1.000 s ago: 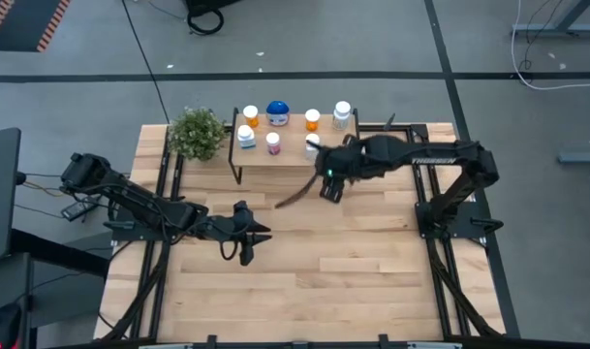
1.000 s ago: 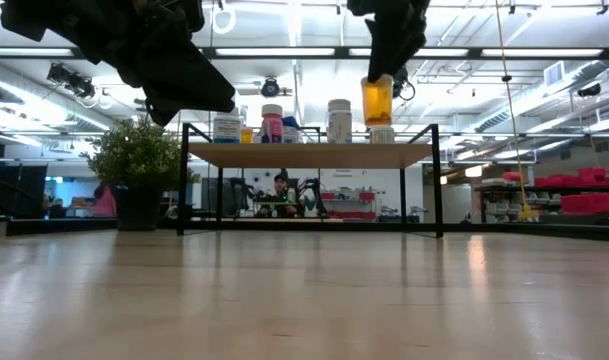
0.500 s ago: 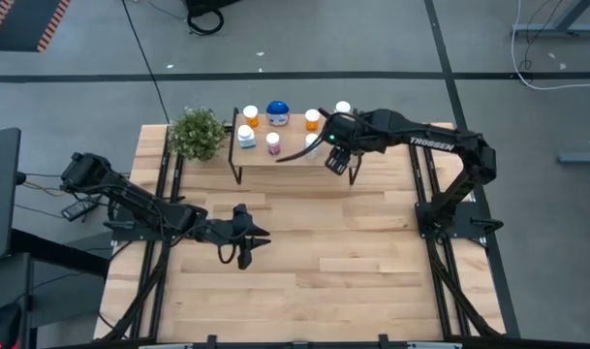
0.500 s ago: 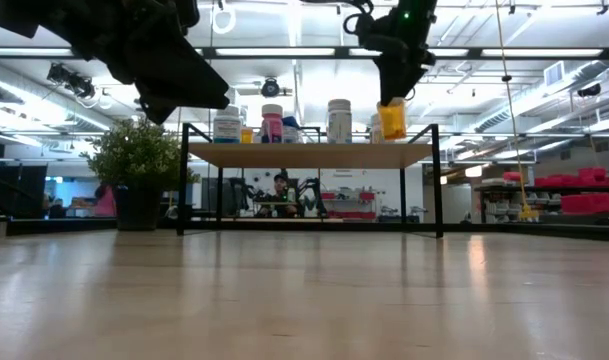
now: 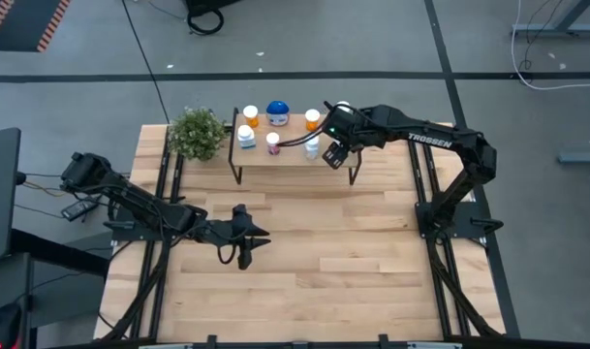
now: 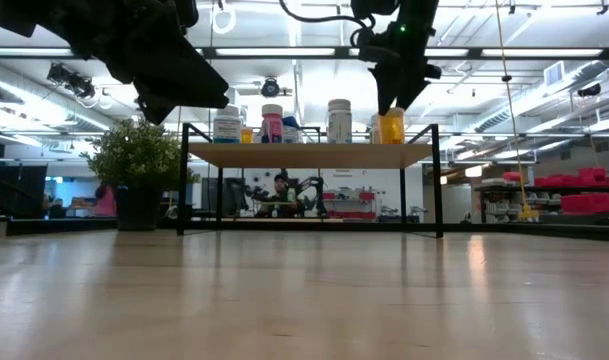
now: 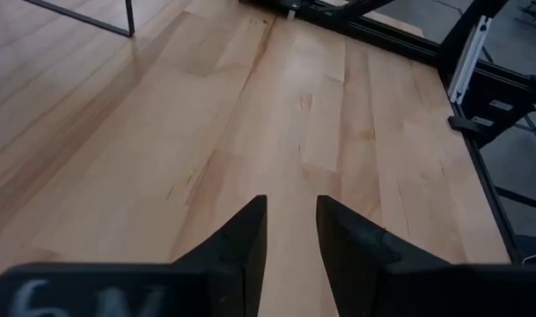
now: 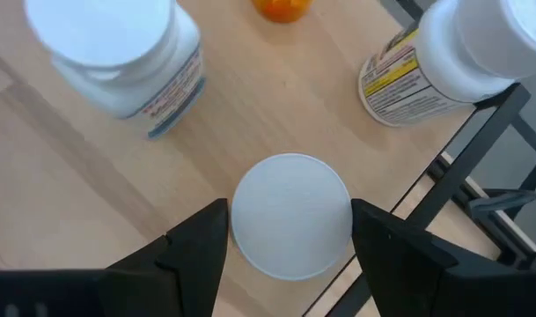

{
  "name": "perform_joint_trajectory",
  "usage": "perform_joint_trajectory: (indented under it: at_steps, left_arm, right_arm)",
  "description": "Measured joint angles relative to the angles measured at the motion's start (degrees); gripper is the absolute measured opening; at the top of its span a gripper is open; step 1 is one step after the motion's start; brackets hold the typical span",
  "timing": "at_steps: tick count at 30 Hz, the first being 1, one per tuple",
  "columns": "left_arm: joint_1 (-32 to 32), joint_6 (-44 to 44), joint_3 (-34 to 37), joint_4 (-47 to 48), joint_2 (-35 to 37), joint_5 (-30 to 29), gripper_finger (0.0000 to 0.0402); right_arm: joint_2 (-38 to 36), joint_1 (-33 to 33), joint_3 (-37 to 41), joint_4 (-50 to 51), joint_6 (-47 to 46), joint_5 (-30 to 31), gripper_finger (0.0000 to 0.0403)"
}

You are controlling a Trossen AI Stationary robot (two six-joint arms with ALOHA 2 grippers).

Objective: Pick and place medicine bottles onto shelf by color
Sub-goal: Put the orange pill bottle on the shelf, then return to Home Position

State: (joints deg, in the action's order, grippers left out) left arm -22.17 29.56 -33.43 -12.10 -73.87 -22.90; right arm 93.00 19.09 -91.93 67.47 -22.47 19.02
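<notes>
1. Your right gripper hung over the right end of the shelf, directly above the orange bottle. In the right wrist view the bottle's white cap sat squarely between the two fingers, so the bottle lay straight below the gripper, its long axis upright.
2. In the low view the orange bottle appeared to stand on the shelf board, near the right front leg; I judged it already set down, or nearly so.
3. The right gripper's jaws stood wide, one on each side of the cap. A thin gap seemed to show on each side, but you could not tell for certain whether the pads touched the cap or had let go.
4. The next move probably turned on a straight lift, since two white-capped bottles stood close by on the board.
5. Your left gripper waited well away over the bare tabletop, fingers parted only narrowly, holding nothing. The right arm was plainly the nearer one.
</notes>
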Motion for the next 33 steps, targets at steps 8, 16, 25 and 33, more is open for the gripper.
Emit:
perform_joint_trajectory:
  at_steps: [8,16,25,33]
  left_arm:
    - [-0.6,-0.2,0.0,0.0,0.0,0.0,0.0107]
    - [-0.6,-0.2,0.0,0.0,0.0,0.0,0.0107]
    - [-0.6,-0.2,0.0,0.0,0.0,0.0,0.0107]
    - [-0.6,-0.2,0.0,0.0,0.0,0.0,0.0107]
  right_arm:
    - [-0.1,0.0,0.5,-0.9,-2.4,0.1,0.0238]
    - [-0.1,-0.1,0.5,-0.9,-3.0,0.2,0.0244]
    - [0.0,-0.1,0.6,-0.6,-1.7,0.3,0.0284]
    - [-1.0,-0.2,0.5,-0.8,-0.9,0.2,0.0310]
